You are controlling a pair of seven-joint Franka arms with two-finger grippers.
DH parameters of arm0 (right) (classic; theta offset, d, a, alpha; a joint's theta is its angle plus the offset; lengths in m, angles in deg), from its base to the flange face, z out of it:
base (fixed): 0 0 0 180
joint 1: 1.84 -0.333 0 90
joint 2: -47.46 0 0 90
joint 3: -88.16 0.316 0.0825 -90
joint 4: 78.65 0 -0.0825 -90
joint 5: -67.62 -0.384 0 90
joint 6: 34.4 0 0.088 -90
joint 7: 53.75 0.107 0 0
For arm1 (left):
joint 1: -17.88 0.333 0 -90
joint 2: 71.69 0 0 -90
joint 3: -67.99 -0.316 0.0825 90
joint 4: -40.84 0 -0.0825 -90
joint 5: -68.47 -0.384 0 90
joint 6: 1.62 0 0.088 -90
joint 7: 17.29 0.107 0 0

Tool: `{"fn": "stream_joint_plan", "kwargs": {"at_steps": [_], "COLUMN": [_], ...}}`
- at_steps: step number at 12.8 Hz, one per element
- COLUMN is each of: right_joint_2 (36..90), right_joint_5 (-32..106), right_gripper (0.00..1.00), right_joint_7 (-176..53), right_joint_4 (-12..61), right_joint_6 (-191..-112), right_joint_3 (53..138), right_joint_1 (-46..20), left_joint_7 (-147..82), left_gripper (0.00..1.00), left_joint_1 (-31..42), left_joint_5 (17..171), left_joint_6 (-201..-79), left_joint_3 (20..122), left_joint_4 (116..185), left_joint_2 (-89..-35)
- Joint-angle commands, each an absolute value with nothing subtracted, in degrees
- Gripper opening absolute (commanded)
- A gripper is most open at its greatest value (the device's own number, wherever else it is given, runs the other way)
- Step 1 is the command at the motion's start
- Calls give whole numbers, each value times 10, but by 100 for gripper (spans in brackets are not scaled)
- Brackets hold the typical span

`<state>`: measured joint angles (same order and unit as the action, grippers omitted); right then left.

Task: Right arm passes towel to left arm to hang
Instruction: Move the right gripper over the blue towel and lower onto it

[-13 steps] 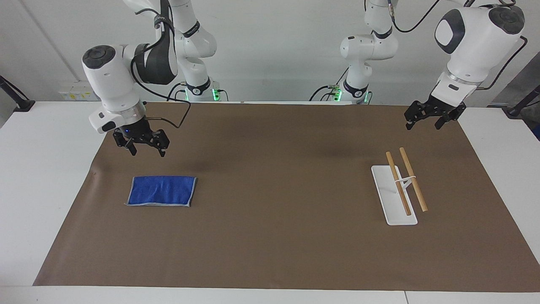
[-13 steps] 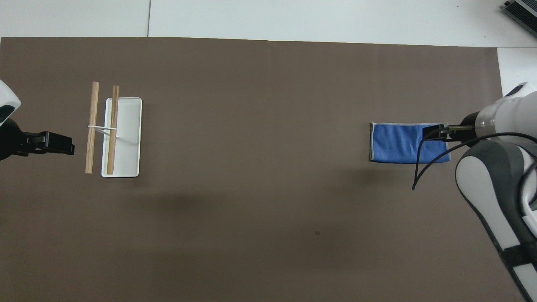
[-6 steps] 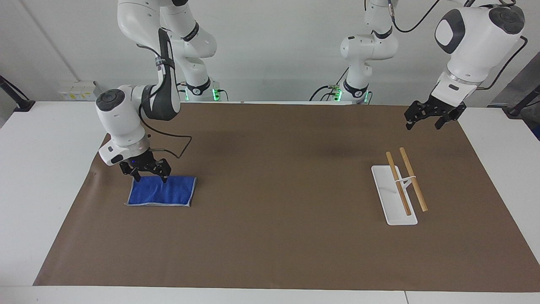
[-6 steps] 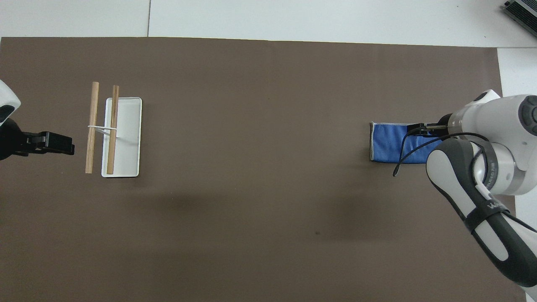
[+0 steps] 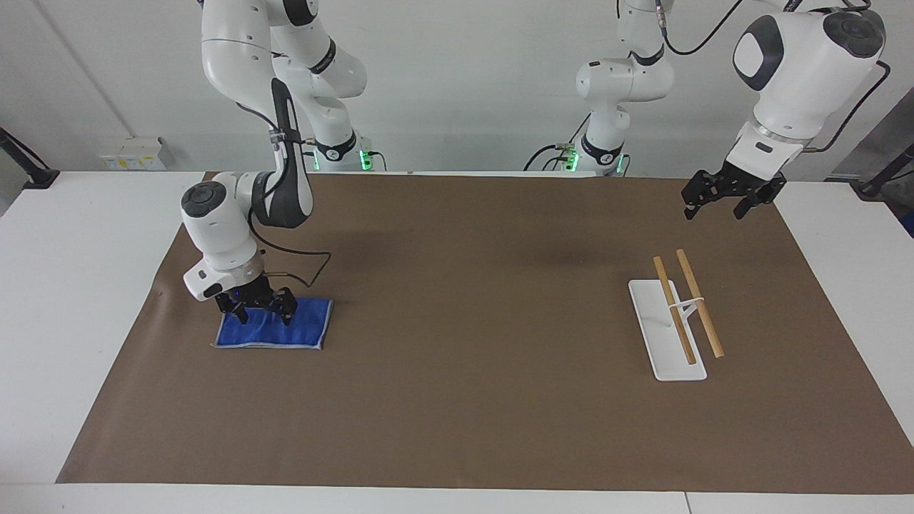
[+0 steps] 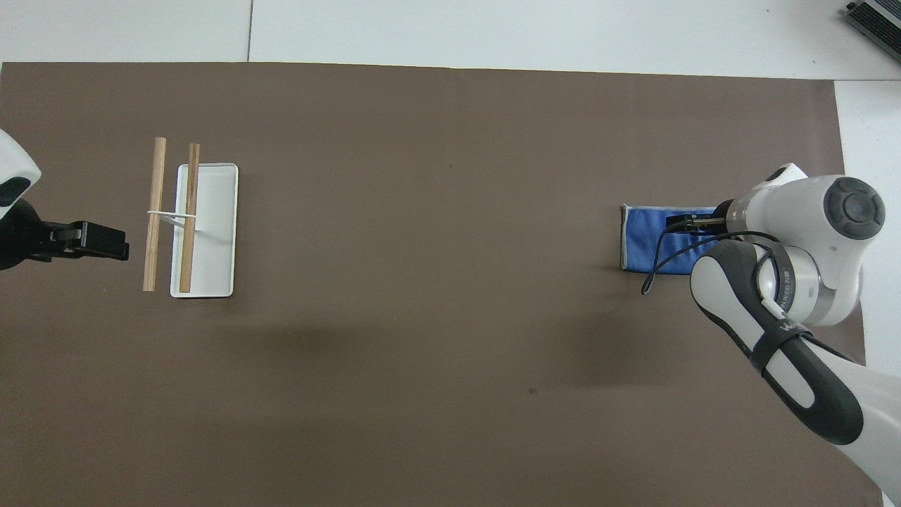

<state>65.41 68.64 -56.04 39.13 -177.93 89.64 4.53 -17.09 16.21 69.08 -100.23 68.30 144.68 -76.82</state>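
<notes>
No legible text is found. Faint lettering is seen on the black band of the right arm (image 6: 781,331), too small to be read; no labels or numbers elsewhere.

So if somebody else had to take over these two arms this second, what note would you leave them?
Right gripper: down on the towel, fingers open over its middle, not closed.
Left gripper: open, waiting in the air near the rack at its own end of the table.
Towel lies flat on the brown mat.
Done: the reach only.
Left: grasp, lift, hand over, hang on the rack's wooden rods.
</notes>
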Motion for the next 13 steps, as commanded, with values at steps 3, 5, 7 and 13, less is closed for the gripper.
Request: {"fn": "stream_joint_plan", "kwargs": {"at_steps": [3,5,7,13], "right_joint_2": [666,670,671,670], "right_joint_5": [683,683,683,683], "right_gripper": [100,100,100,49], "right_joint_7": [-588,-595,-594,-592], "right_joint_4": [399,403,404,404], "right_joint_6": [-1794,-1794,-1794,-1793], "right_joint_3": [900,900,900,901], "right_joint_1": [58,58,57,55], "left_joint_7": [-169,-167,-168,-166], "left_gripper": [100,100,100,100], "left_joint_1": [179,174,173,173], "left_joint_5": [683,683,683,685], "left_joint_6": [-1009,-1014,-1016,-1017], "left_joint_3": [684,684,684,684], "left_joint_4": [1464,1464,1464,1464], "left_joint_2": [-784,-784,-784,-784]}}
